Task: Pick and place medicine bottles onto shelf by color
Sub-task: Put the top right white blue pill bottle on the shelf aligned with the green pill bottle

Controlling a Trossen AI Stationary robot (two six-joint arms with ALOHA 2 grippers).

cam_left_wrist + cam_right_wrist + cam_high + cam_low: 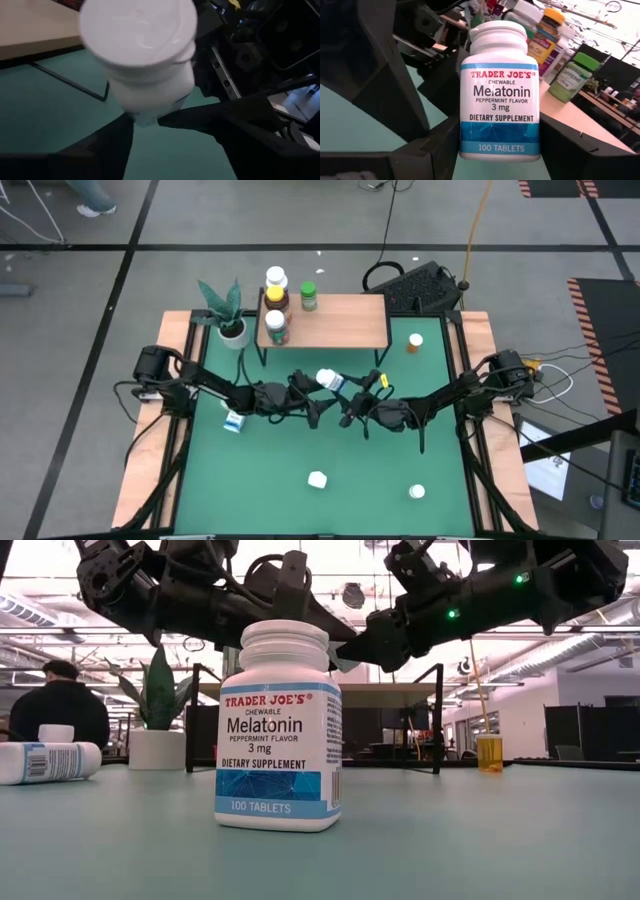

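A white-and-blue Melatonin bottle (327, 380) with a white cap hangs above the table's middle, just in front of the shelf (345, 320). My right gripper (500, 157) is shut on it. My left gripper (145, 122) meets it from the other side. Its fingers are open and stand on either side of the bottle's body, with the cap (137, 30) facing that wrist. Two white-capped bottles, a yellow-capped amber one and a green one (309, 296) stand on the shelf. My right gripper pinches the bottle's lower body, near its base (466, 146), between its two fingers. The fingers come about level from the table's right side. The bottle is lifted clear of the table, its cap (323, 377) pointing toward the left arm. My left gripper: I cannot tell whether its fingers (107, 145) touch the bottle.
A second Melatonin bottle (280, 725) stands near the front edge and a white-capped one (417, 492) at the front right. Another white-and-blue bottle (233, 421) lies under the left arm. An orange bottle (415, 342) stands right of the shelf and a potted plant (230, 315) left of it.
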